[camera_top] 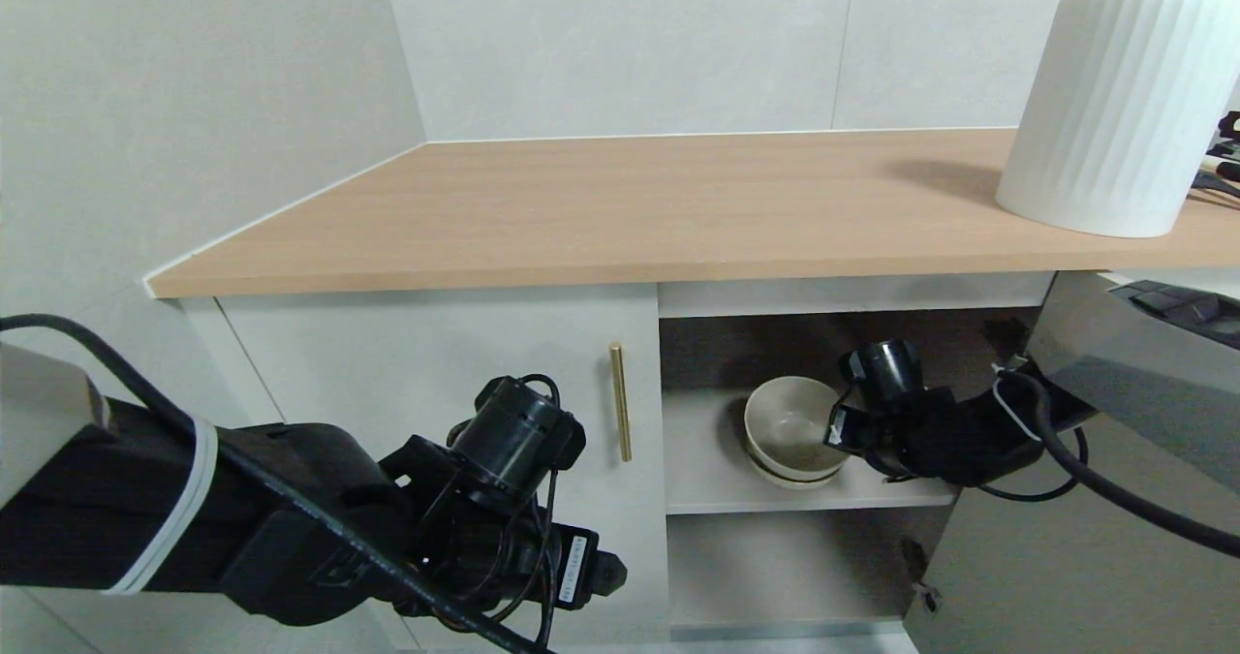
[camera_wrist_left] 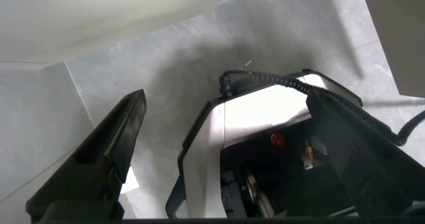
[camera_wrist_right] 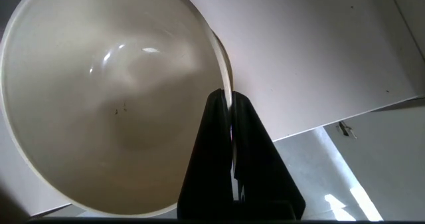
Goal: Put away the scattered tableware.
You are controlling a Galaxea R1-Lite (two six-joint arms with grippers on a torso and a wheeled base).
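One beige bowl [camera_top: 790,431] already sits on the cabinet shelf [camera_top: 707,484] — right gripper [camera_wrist_right: 232,151] clamped on its rim, release pending — while the left gripper [camera_wrist_left: 226,101] hangs empty, jaws apart.

Kitchen, wooden countertop [camera_top: 630,208], tiled wall [camera_top: 620,44], cabinet [camera_top: 436,383]

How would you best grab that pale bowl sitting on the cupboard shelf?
By its rim, on the right side, coming in through the cupboard's open front. The bowl sits mouth up and looks too wide to span, but its wall is thin. One finger inside and one outside should pinch it well, as the right tool does now.
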